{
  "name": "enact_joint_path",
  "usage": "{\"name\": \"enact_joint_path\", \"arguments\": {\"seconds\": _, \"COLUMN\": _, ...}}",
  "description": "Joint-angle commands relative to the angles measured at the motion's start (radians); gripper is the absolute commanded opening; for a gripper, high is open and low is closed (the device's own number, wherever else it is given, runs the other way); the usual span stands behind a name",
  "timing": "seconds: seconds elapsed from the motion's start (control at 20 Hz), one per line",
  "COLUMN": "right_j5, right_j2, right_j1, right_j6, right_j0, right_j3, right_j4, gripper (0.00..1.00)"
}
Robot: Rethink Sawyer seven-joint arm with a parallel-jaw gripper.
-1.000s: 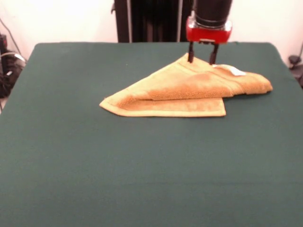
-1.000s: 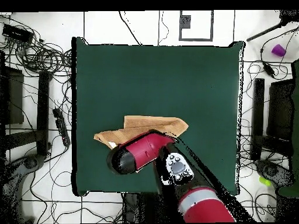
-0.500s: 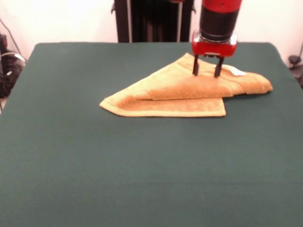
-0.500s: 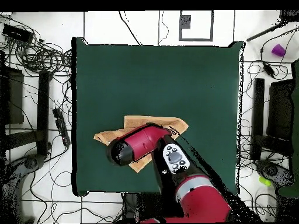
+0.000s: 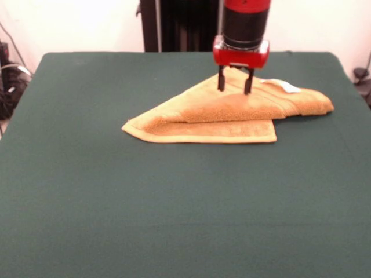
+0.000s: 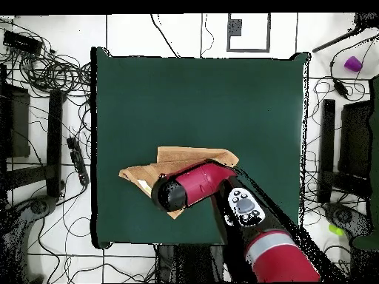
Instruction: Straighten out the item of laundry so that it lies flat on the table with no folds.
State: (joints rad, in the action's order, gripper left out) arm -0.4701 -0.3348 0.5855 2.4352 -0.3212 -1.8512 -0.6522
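We are seeing the mustard-yellow towel [image 5: 232, 110] lying folded on the green table [image 5: 174, 208], sitting in the upper right part of the front view. It is making a rough triangle: a pointed corner is reaching left toward frame centre, a thick rolled fold is running to the right end, and a flat lower layer is sticking out along the bottom edge. A small white tag [image 5: 288, 87] is showing on the top right of the cloth.

The red and black arm is coming down from the top of the front view, and the pincer [image 5: 233, 83] is standing right over the towel's upper peak. Its two dark fingers [image 5: 221, 81] are pointing straight down with a wide gap between them, parted and gripping nothing; the tips are sitting at or just above the cloth, and we cannot tell if they are touching.

In the overhead view the towel [image 6: 189, 157] is lying in the lower left part of the table [image 6: 200, 89], and the arm is covering its lower part, so the pincer is hidden there.
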Motion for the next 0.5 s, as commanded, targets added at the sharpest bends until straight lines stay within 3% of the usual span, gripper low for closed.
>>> {"name": "enact_joint_path", "arguments": {"seconds": 0.05, "right_j5": 0.075, "right_j2": -0.097, "right_j1": 0.020, "right_j6": -0.106, "right_j0": 0.000, "right_j3": -0.149, "right_j4": -0.053, "gripper": 1.00}}
{"name": "enact_joint_path", "arguments": {"seconds": 0.5, "right_j5": 0.101, "right_j2": -0.100, "right_j1": -0.044, "right_j6": -0.123, "right_j0": -0.021, "right_j3": -0.135, "right_j4": -0.099, "gripper": 1.00}}
